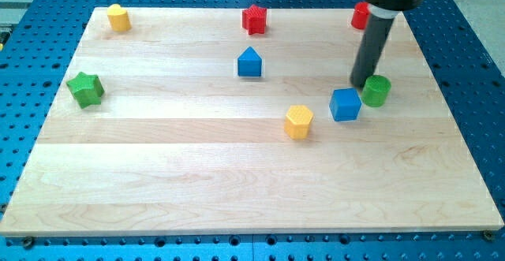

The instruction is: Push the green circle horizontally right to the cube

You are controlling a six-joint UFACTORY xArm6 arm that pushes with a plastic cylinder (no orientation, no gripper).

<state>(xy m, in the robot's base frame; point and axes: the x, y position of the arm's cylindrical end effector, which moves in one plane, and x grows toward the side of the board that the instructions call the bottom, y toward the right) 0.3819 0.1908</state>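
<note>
The green circle (376,91) is a short green cylinder at the view's right, just to the right of the blue cube (345,104), nearly touching it. My tip (360,84) stands on the board just above the cube and against the left upper side of the green circle. The dark rod rises from there toward the view's top.
A yellow hexagonal block (298,122) lies left of the cube. A blue house-shaped block (249,62) sits at centre top, a red star-like block (254,19) above it. A red block (360,16) is partly hidden behind the rod. A yellow block (118,17) and a green star (85,88) lie at the left.
</note>
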